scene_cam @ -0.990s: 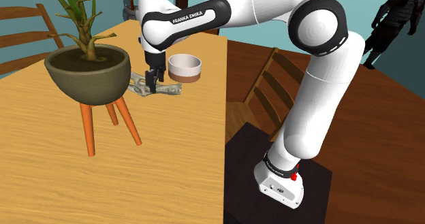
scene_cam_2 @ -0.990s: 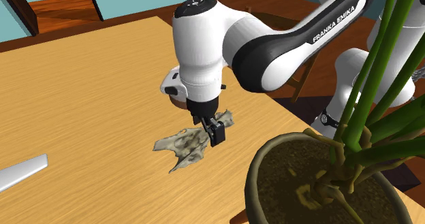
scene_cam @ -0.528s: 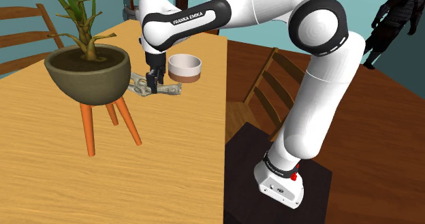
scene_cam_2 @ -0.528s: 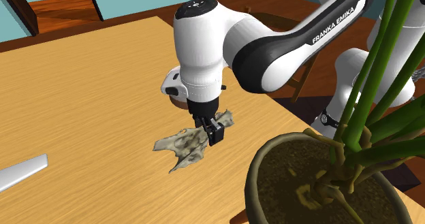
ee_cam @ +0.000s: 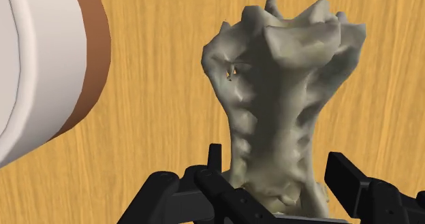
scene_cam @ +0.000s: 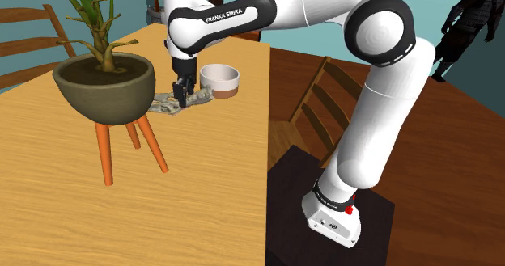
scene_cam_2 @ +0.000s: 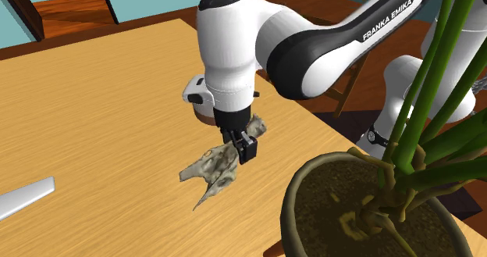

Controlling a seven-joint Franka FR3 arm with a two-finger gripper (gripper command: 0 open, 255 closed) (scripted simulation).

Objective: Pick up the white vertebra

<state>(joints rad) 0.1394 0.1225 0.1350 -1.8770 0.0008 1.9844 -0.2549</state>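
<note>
The vertebra [scene_cam_2: 212,169] is a pale grey-beige, knobbly bone with pointed wings. My black gripper [scene_cam_2: 242,148] is shut on its narrow middle, and the bone hangs tilted just above the wooden table [scene_cam_2: 94,115]. In the shoulder view the gripper [scene_cam: 184,97] holds the vertebra [scene_cam: 168,105] between the plant pot and the bowl. In the wrist view the bone [ee_cam: 279,107] stands out from between the fingers [ee_cam: 225,188], which clasp its middle.
A white bowl with a brown base [scene_cam: 220,79] stands close beside the gripper. A dark pot with a green plant on orange legs [scene_cam: 105,85] stands on the other side. A flat white object [scene_cam_2: 23,197] lies on the table. A wooden chair [scene_cam: 324,95] stands off the table's edge.
The fingers have shut on the vertebra. The gripper has then risen a little, lifting and tilting the bone off the table.
</note>
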